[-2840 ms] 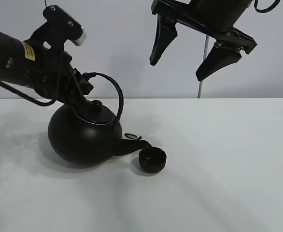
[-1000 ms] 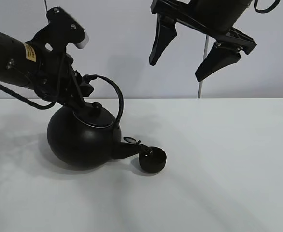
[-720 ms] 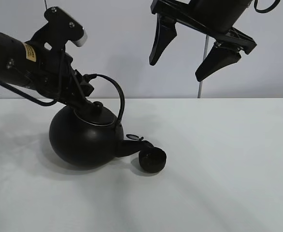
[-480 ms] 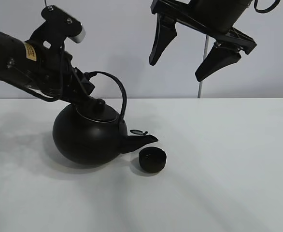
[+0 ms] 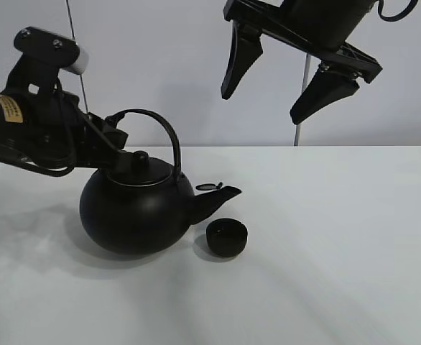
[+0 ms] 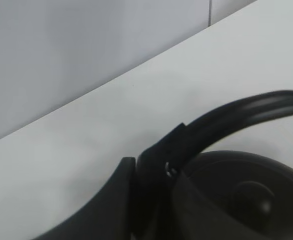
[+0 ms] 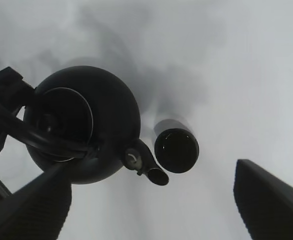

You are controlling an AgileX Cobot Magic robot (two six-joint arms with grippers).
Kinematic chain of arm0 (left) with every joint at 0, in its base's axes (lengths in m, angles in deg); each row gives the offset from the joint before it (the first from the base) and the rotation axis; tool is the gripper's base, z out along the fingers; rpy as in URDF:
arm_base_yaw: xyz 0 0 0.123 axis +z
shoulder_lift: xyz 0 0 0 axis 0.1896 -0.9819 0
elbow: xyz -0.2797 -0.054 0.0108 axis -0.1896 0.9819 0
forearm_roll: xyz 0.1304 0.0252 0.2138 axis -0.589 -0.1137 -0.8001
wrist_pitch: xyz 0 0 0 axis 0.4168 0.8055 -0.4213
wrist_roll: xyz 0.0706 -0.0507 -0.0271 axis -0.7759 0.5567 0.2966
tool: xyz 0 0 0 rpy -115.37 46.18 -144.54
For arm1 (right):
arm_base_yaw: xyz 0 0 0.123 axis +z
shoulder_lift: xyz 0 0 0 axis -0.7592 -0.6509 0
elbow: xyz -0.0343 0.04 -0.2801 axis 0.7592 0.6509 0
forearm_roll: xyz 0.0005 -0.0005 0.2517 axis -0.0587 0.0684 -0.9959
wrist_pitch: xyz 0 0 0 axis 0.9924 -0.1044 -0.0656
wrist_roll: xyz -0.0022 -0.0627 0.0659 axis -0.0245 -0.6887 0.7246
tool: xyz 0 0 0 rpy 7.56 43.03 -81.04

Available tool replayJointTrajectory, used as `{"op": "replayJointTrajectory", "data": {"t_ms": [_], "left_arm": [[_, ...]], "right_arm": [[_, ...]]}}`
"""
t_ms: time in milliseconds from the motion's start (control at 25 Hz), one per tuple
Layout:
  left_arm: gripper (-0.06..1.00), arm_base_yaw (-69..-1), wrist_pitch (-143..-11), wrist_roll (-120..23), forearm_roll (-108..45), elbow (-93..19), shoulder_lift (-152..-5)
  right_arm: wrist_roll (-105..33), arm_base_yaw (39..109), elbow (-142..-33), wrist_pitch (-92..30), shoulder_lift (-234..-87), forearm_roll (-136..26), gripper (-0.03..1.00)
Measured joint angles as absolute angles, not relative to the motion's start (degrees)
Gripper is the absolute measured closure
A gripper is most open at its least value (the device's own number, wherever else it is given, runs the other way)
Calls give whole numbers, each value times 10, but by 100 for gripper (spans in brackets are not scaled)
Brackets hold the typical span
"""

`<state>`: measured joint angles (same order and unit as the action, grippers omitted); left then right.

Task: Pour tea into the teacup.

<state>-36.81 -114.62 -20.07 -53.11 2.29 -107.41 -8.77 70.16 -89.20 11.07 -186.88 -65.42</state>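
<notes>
The black teapot (image 5: pixel 133 212) is held upright just above the white table (image 5: pixel 340 237), its spout (image 5: pixel 214 202) pointing right and raised above the teacup. The teacup (image 5: pixel 226 237), small, round and black, sits on the table just below and slightly to the left of the spout tip, apart from it. My left gripper (image 5: pixel 116 138) is shut on the left end of the teapot's arched handle (image 6: pixel 236 112); one finger (image 6: pixel 109 205) shows beside it. My right gripper (image 5: pixel 279 79) hangs open and empty high above the table. Its wrist view shows the teapot (image 7: pixel 81 125) and the teacup (image 7: pixel 176 150) from above.
A thin vertical pole (image 5: pixel 302 108) stands against the grey back wall. The table edge meets the wall behind the teapot. The left arm (image 5: pixel 24 122) reaches in from the left, above the table.
The teapot has tipped back from its tilt to upright, and its spout has risen off the teacup. The left arm has swung back to the left. The right gripper has not moved.
</notes>
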Motion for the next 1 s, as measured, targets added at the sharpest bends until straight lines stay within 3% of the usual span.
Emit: {"op": "replayJointTrajectory", "data": {"t_ms": [520, 1000], "left_arm": [[84, -364, -1295, -243, -412, 125, -1056], [84, -355, -1363, -251, -411, 181, -1055]], "right_arm": [[-88, 702, -892, 117, -1869, -663, 36], [-88, 702, -892, 127, -1869, -667, 36]]}}
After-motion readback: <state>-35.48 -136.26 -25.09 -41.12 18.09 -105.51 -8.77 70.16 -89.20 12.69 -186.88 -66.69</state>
